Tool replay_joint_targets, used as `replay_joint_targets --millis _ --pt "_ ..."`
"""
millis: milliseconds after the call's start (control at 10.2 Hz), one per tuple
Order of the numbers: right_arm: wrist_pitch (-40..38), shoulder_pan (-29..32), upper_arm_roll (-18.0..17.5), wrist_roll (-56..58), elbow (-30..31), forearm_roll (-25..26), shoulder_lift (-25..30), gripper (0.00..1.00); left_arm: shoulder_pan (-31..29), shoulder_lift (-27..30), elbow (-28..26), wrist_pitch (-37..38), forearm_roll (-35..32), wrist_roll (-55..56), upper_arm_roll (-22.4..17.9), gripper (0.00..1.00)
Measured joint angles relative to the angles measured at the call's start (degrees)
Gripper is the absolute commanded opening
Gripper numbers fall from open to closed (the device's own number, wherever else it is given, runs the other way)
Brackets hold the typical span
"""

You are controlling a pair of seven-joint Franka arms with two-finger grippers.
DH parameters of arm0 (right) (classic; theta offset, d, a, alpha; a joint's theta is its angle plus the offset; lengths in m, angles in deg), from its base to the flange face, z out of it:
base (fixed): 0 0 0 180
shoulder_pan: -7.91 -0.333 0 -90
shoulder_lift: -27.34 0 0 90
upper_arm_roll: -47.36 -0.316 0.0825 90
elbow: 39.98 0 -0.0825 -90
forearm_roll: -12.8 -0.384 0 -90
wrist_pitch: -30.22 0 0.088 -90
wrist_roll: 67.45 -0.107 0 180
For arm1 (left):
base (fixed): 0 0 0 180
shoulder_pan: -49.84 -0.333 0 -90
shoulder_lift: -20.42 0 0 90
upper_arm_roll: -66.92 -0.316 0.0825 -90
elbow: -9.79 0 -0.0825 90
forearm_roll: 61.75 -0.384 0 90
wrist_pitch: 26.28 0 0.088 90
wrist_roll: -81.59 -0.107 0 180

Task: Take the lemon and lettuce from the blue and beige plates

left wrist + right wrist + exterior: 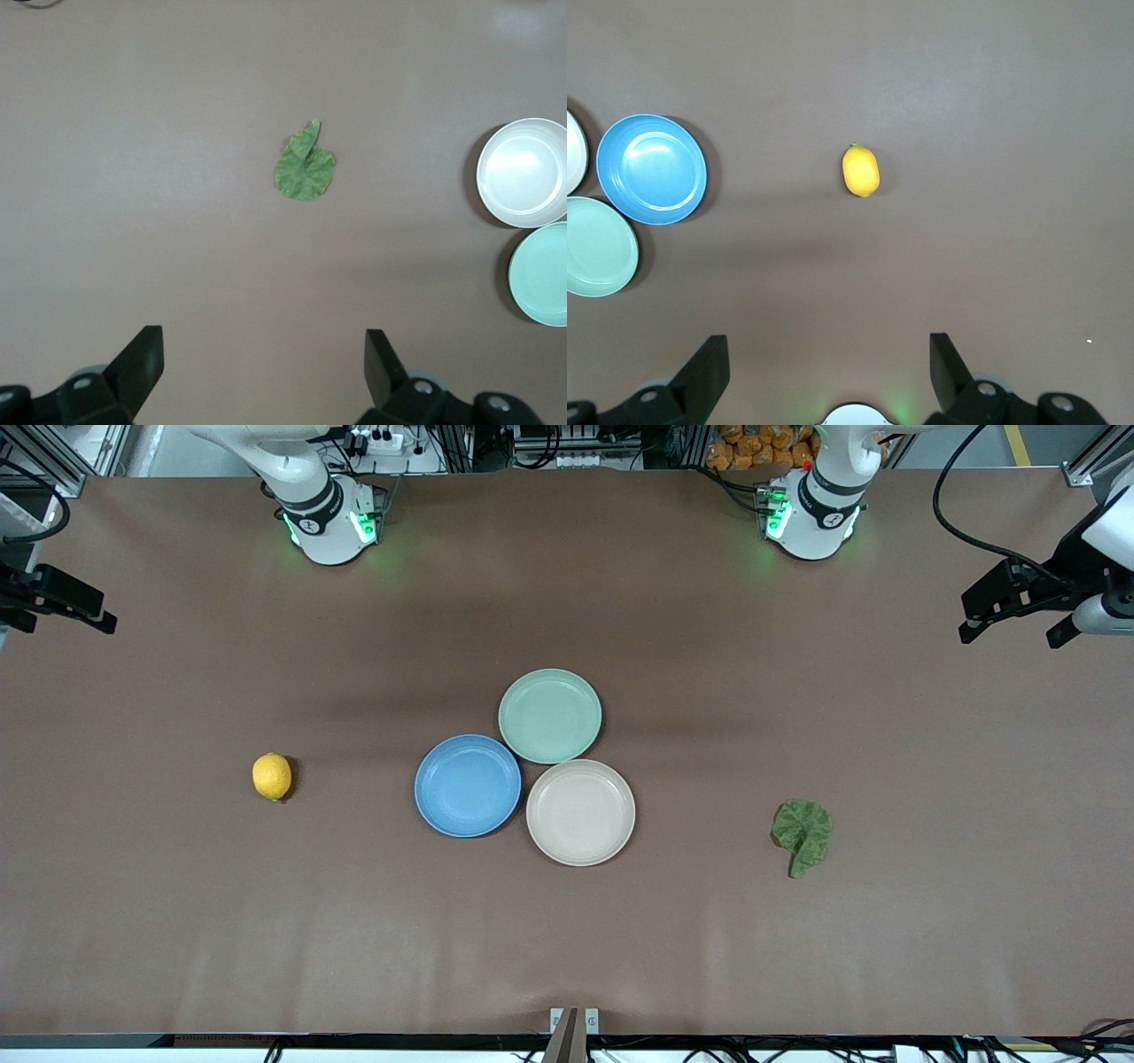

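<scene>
The yellow lemon [271, 777] lies on the bare table toward the right arm's end, apart from the plates; it also shows in the right wrist view [860, 170]. The green lettuce [803, 834] lies flat on the bare table toward the left arm's end and shows in the left wrist view [306, 167]. The blue plate [468, 786] and the beige plate [580, 812] sit side by side mid-table, both empty. My left gripper [1014, 631] [264, 354] is open, high over its end of the table. My right gripper [62, 620] [829, 354] is open, high over its end.
A pale mint-green plate [549, 716], also empty, touches the blue and beige plates and lies farther from the front camera than they do. The arms' bases [330, 522] [811, 514] stand along the table's edge farthest from the front camera.
</scene>
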Motion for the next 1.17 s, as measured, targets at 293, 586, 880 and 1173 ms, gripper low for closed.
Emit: replay_joint_targets --millis 293,586,880,1173 --pt "0.79 0.00 -0.04 0.00 0.88 0.00 -0.01 1.00 0.00 0.00 0.00 0.01 0.00 0.00 0.01 1.00" --pt "0.80 0.00 -0.08 0.00 0.91 0.00 -0.01 1.00 0.00 0.00 0.00 0.01 0.00 0.00 0.02 1.00" --pt "0.82 0.00 -0.08 0.00 0.91 0.05 -0.01 1.00 0.00 0.00 0.00 0.01 0.00 0.00 0.03 1.00" --pt "0.87 0.00 -0.09 0.00 0.91 0.85 -0.01 1.00 -0.01 0.00 0.00 0.01 0.00 0.00 0.04 1.00"
